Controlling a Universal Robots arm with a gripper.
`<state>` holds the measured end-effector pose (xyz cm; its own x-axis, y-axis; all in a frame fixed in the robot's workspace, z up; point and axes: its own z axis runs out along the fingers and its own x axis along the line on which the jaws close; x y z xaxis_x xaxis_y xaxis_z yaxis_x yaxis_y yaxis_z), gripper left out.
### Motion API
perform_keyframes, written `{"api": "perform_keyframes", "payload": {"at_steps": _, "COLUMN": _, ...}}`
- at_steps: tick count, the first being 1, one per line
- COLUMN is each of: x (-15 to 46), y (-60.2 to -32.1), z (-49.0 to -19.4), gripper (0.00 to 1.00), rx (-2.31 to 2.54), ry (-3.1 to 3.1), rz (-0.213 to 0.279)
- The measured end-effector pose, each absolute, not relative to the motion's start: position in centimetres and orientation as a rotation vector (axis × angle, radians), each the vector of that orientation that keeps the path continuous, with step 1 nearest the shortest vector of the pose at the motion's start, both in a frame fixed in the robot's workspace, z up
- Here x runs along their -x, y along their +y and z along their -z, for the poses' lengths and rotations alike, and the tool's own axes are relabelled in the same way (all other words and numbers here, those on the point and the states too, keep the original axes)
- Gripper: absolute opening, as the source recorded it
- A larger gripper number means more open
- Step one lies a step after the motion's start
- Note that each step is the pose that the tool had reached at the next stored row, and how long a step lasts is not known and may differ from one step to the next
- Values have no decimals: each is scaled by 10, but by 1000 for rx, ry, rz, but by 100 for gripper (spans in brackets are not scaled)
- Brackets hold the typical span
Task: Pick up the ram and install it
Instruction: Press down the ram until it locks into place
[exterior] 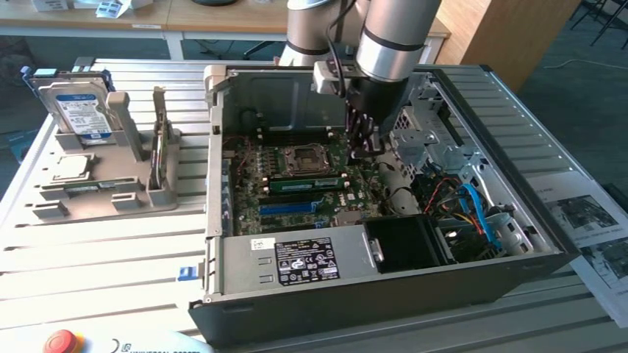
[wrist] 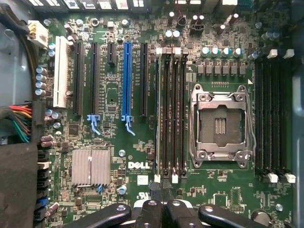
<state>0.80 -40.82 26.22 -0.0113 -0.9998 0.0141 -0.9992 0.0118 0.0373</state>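
One Universal Robots arm (exterior: 393,37) reaches steeply down from above into the open computer case (exterior: 393,294). Its end effector (exterior: 365,147) hangs low over the motherboard (exterior: 250,198), just beside the exterior view's right end of the memory slots. In the wrist view the end effector (wrist: 162,206) has its two fingers pressed together with nothing between them, poised at the end of the bank of four black memory slots (wrist: 171,114).

The ram (exterior: 304,184) stands on edge in one of those slots, a green strip between the empty CPU socket (exterior: 299,158) and the blue expansion slot (exterior: 290,208), near the fingers but not gripped by them.

Drive-bay metalwork (exterior: 432,140) and loose blue and red cables (exterior: 476,206) crowd the case on the exterior view's right, and the power supply (exterior: 294,261) closes off the near side. On the worktop (exterior: 98,250), to the exterior view's left, a grey holder (exterior: 98,191) carries an upright hard drive (exterior: 73,107) and a square CPU chip (exterior: 69,168).
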Motion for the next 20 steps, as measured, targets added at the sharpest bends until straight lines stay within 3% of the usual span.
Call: {"api": "perform_keyframes", "payload": {"at_steps": 20, "x": -8, "y": -408, "z": -242, "gripper": 10, "rx": -2183, "ry": -2209, "rz": 26}}
